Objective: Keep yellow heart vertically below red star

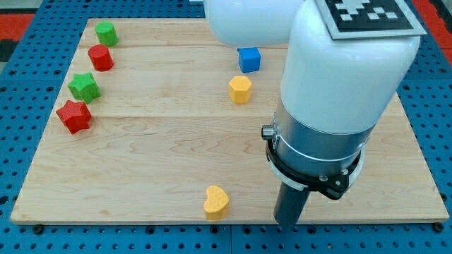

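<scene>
The yellow heart lies near the bottom edge of the wooden board, a little left of the middle. The red star lies at the view's left side, well to the left of and above the heart. My tip is at the board's bottom edge, to the right of the yellow heart and apart from it. The arm's white and grey body covers the board's right part.
A green star sits just above the red star. A red cylinder and a green cylinder are at the top left. A blue cube and a yellow hexagon are at the upper middle.
</scene>
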Robot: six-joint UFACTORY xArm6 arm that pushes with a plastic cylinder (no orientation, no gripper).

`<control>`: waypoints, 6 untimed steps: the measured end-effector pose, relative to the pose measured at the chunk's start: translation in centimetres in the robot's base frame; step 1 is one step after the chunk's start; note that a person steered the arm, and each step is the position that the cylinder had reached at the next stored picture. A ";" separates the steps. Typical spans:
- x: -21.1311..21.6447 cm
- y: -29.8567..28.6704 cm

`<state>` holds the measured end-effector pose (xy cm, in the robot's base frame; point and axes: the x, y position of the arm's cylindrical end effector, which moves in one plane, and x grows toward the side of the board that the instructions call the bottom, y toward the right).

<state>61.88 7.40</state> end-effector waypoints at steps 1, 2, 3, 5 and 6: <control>-1.0 -5.8; -1.2 -8.9; -0.7 -15.2; -2.9 -26.6; -2.7 -27.8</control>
<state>59.16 -20.40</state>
